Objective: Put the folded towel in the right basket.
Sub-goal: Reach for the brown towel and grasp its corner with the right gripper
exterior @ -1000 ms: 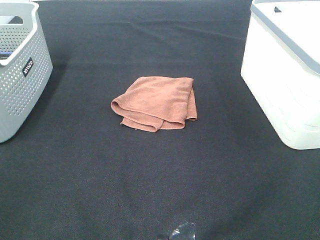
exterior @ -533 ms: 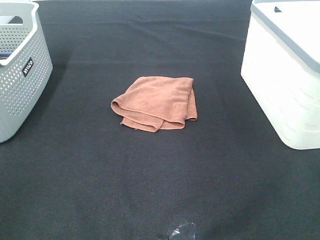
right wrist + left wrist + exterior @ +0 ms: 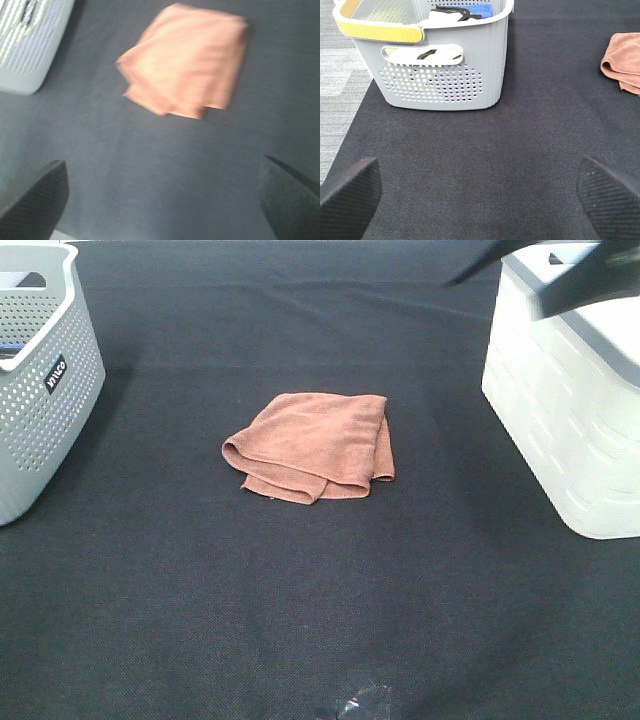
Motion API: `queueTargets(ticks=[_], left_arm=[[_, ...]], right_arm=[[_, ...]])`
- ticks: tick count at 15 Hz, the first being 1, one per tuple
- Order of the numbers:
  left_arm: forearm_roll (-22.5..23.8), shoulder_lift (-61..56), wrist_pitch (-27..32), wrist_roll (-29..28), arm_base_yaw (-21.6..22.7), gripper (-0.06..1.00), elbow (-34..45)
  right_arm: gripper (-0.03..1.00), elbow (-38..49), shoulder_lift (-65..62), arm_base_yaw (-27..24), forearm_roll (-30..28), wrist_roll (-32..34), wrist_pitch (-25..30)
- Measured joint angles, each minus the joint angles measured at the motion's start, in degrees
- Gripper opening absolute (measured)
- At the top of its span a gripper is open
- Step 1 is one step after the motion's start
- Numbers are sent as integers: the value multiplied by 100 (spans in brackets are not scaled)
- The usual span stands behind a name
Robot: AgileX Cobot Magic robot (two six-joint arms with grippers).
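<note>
The folded reddish-brown towel lies flat on the black cloth at the middle of the table. The white right basket stands at the right edge. My right arm shows as a blurred dark shape above that basket's far edge. My right gripper is open and empty, high above the cloth, with the towel ahead of it. My left gripper is open and empty, low over the cloth near the grey basket; the towel's edge shows in its view. It is out of the exterior view.
A grey perforated basket with a yellow-rimmed handle stands at the left and holds several items. A small shiny clear scrap lies at the front edge. Grey carpet lies beyond the cloth's left edge.
My right arm has come into the exterior view at the top right, blurred by motion. The towel and both baskets have not moved.
</note>
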Motion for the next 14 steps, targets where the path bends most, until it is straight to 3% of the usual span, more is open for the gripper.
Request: queueTargets(ticks=[2,7,9,12,14], left_arm=[[0,0,0,0,0,99,0],[0,0,0,0,0,99,0],[0,0,0,0,0,99,0],[0,0,0,0,0,99,0],[0,0,0,0,0,99,0]], right_arm=[[98,-401,957,350,178,103,-120],[98,-1696,2704,350,269,189,-195],[98,-2681,3610,350,206,430,40],[98,-3581,4481,350,-120,768,510],[98,-4011,4916,350,-298,980,544]])
